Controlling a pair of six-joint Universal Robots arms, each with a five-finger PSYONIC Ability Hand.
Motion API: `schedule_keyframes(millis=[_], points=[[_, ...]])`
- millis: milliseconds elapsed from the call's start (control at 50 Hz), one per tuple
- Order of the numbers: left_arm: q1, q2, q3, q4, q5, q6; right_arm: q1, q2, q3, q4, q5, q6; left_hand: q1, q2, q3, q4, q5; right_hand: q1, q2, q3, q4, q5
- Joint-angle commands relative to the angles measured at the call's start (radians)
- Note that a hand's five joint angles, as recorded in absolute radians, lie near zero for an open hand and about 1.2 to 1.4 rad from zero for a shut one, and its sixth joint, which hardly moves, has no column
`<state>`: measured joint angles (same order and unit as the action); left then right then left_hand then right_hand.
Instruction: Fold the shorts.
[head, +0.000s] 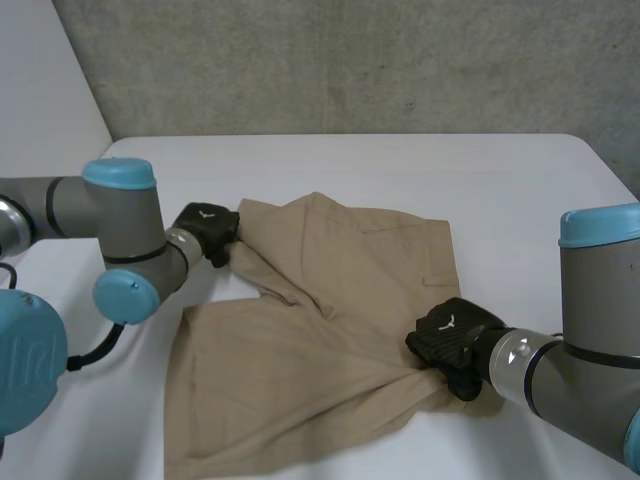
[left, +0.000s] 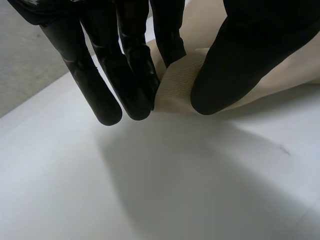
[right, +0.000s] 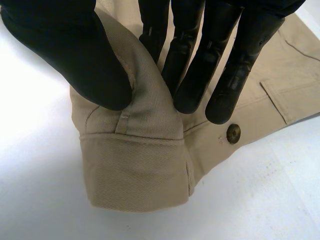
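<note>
**Supervisor:** Where do things stand?

**Operator:** I see the table (head: 500, 180) with the shorts (head: 330, 300) lying on it between my two hands. They lie mostly flat but creased, with one part lapped over another. I judge the fold is begun, not finished: the outline is ragged and there is no neat stack.

**Supervisor:** And the hands?

**Operator:** My left hand (head: 205, 228) is at the far corner of the cloth. Its fingers (left: 100, 65) are straight and close together, and they pinch a ribbed edge against the thumb (left: 235, 55), right at the fingertips. My right hand (head: 452, 340) is on the near side. Its thumb (right: 65, 45) presses a raised fold of the waistband (right: 135, 175) against the fingers, so it pinches too.

**Supervisor:** Any small details?

**Operator:** A pocket (right: 285, 95) lies just past the right fingertips, and a button (right: 233, 133) sits just beyond them.

**Supervisor:** What's left?

**Operator:** I think I have to carry the held parts over, lay them square, then smooth the creases.
</note>
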<state>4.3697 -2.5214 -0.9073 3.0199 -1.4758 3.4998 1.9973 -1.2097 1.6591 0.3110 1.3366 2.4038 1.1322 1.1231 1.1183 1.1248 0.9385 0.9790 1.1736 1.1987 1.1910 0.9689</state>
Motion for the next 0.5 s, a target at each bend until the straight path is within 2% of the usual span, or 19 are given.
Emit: schedule_keyframes(millis=[20,80,180,200,220,280,500], points=[[0.024,0.105,-0.122,0.022,-0.185,0.008,-0.003,-0.004,-0.007,-0.01,0.003,0.035,0.264,0.273,0.278,0.271,0.283,0.417,0.223,0.198,0.205,0.253],[0.036,0.121,-0.189,0.025,-0.216,0.016,-0.005,-0.005,-0.01,-0.012,0.004,0.037,0.264,0.273,0.278,0.271,0.283,0.417,0.223,0.198,0.205,0.253],[0.034,0.19,-0.286,0.03,-0.212,0.022,0.003,-0.001,-0.015,-0.013,0.007,0.037,0.235,0.244,0.249,0.243,0.255,0.417,0.223,0.198,0.205,0.253],[0.033,0.203,-0.289,0.03,-0.212,0.022,0.003,0.001,-0.015,-0.013,0.007,0.037,0.157,0.166,0.171,0.164,0.176,0.417,0.223,0.198,0.205,0.253],[0.028,0.223,-0.294,0.031,-0.212,0.021,0.003,0.002,-0.016,-0.015,0.007,0.037,-0.091,-0.082,-0.077,-0.084,-0.072,0.417,0.223,0.198,0.205,0.253],[0.022,0.245,-0.292,0.039,-0.212,0.021,0.004,0.002,-0.016,-0.016,0.009,0.037,-0.501,-0.492,-0.487,-0.493,-0.482,0.417,0.223,0.198,0.205,0.253],[-0.015,0.248,-0.269,0.079,-0.209,0.016,0.0,-0.007,-0.01,-0.016,0.007,0.049,-0.522,-0.513,-0.508,-0.515,-0.503,0.417,0.223,0.198,0.205,0.253]])
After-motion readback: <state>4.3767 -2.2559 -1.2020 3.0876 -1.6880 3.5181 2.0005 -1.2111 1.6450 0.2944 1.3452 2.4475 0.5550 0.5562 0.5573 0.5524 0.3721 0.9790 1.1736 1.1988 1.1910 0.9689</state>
